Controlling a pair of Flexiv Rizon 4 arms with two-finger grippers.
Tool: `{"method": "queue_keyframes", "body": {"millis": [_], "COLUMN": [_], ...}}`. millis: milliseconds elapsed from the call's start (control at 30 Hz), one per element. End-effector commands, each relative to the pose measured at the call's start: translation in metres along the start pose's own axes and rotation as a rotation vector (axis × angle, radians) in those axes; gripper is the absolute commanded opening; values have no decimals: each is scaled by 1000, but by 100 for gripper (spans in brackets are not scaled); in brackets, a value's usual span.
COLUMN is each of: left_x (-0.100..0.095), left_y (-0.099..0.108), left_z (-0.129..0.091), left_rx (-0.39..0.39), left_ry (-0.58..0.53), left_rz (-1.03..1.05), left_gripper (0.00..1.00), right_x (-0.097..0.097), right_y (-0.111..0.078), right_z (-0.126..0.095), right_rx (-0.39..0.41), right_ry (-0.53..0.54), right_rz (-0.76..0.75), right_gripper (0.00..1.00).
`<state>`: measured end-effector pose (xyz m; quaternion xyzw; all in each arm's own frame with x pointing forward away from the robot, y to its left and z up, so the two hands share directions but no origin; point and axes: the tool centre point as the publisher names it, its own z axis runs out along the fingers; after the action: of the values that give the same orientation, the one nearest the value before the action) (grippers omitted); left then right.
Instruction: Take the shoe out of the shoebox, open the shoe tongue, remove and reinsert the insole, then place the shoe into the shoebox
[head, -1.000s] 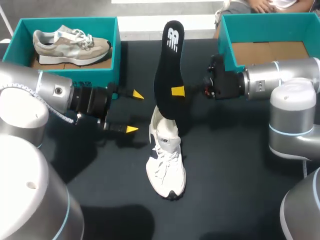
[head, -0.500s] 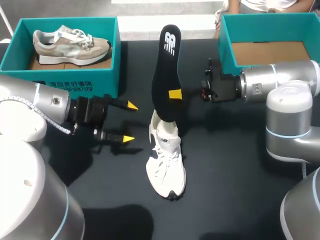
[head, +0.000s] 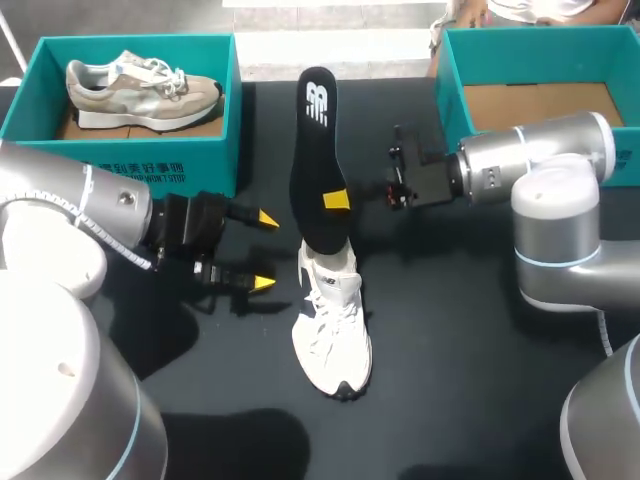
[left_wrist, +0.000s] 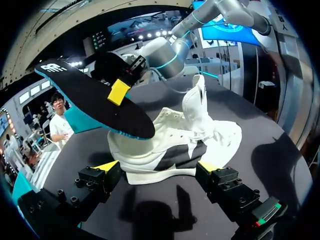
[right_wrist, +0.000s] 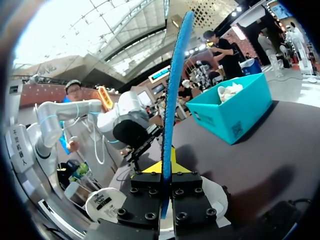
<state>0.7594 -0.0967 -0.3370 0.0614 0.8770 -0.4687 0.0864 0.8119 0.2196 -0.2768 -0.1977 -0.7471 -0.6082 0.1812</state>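
A white shoe (head: 332, 320) lies on the black table, toe toward the front edge. My right gripper (head: 336, 200) is shut on a black insole (head: 318, 150), which stands tilted with its lower end at the shoe's heel opening. In the right wrist view the insole (right_wrist: 172, 100) is edge-on between the gripper's (right_wrist: 166, 167) fingers. My left gripper (head: 265, 251) is open just left of the shoe's heel, holding nothing. From the left wrist, that gripper (left_wrist: 157, 167) faces the shoe (left_wrist: 175, 145) side-on, with the insole (left_wrist: 90, 100) slanting above.
A teal shoebox (head: 235, 110) at the back left holds a beige shoe (head: 140, 85). A second teal shoebox (head: 450, 90) at the back right shows only its cardboard floor, right behind my right arm.
My right gripper has carried the insole left and a little toward the shoe. My left gripper has drawn slightly toward the front edge, still open. The white shoe has not moved.
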Motion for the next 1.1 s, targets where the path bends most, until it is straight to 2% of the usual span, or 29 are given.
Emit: {"method": "queue_keyframes", "body": {"millis": [33, 300, 700, 1100], "left_x": [-6, -13, -19, -23], "left_y": [-7, -20, -23, -23], "left_z": [3, 1, 12, 23], "left_rx": [-31, -33, -30, -70], "left_ry": [10, 1, -7, 12], "left_rz": [2, 17, 11, 31], "left_gripper": [100, 100, 100, 100], "right_x": [-3, -3, -7, -12], "right_y": [-1, -7, -18, -33], "right_z": [6, 3, 1, 1], "right_rx": [0, -5, -7, -2], "right_ry": [-9, -17, -29, -27], "right_rz": [-9, -13, -67, -48], "right_gripper": [0, 0, 0, 0]}}
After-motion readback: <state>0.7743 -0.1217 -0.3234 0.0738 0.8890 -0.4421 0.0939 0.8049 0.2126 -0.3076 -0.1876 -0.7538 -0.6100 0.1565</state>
